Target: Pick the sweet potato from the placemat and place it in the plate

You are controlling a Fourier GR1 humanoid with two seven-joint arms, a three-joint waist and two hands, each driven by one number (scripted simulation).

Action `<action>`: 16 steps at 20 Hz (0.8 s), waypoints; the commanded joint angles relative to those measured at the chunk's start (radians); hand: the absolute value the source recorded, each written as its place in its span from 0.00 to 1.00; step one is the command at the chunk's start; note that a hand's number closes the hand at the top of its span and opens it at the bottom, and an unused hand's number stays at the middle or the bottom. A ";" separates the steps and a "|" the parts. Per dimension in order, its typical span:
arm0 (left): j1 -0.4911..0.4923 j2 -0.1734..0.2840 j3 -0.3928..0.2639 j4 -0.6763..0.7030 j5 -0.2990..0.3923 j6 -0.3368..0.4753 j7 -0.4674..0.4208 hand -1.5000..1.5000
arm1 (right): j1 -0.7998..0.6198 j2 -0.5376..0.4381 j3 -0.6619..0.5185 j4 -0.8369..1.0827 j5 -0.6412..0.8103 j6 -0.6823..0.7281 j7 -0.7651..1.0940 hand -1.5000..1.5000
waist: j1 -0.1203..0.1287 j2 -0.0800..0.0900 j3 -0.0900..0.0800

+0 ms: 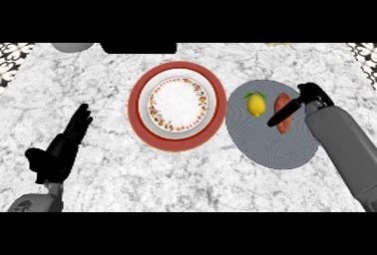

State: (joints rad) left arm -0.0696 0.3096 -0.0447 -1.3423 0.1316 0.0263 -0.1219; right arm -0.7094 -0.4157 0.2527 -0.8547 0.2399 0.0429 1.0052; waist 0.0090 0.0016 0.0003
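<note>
Left hand: We see our left hand (60, 149) nearest us, by the tabletop's (95, 89) left edge, black, resting with fingers straight, pressed together and pointing away; it holds nothing.
Right forearm: Our smooth grey forearm comes in from the near right corner and covers the placemat's near right rim.
Placemat: We make out a round grey placemat (273, 142) with a fine ribbed weave, lying flat near the tabletop's right edge.
Right hand: Our right hand (305, 99) hangs over the placemat's far right part; its dark fingers reach down across the sweet potato. We cannot tell whether they are spread or closing on it.
Sweet potato: The sweet potato (282, 102) lies on the placemat's far part, long, tapered at both ends, orange-red with a dull skin; a finger crosses its middle and hides part of it.
Lemon: We note a small yellow lemon (256, 104), oval and smooth, just beside the sweet potato on its left.
Plate: A round plate (177, 105), red-rimmed, with a white centre ringed by a small flower pattern, sits mid-tabletop, left of the placemat.
Tabletop: White-grey marbled stone.
Far edge: A grey rounded thing (72, 47) and a black block (138, 48) are cut off there; we cannot tell what they are.
</note>
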 commanded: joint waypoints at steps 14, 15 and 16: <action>0.012 -0.042 0.033 -0.002 -0.057 -0.025 -0.009 0.50 | 0.017 0.110 -0.084 0.171 0.106 0.024 -0.189 1.00 | -0.003 -0.001 0.000; 0.040 -0.050 0.034 -0.014 -0.048 -0.033 -0.016 0.50 | -0.018 0.079 -0.107 0.214 0.108 0.051 -0.214 1.00 | 0.002 0.000 0.000; 0.029 -0.032 0.052 0.003 -0.046 -0.044 -0.031 0.50 | -0.019 0.073 -0.115 0.230 0.111 0.040 -0.262 1.00 | 0.003 0.001 0.000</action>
State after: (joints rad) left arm -0.0431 0.2773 -0.0050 -1.3434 0.0907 -0.0103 -0.1436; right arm -0.7140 -0.3637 0.1633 -0.6638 0.3549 0.0733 0.8211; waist 0.0041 -0.0058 -0.0119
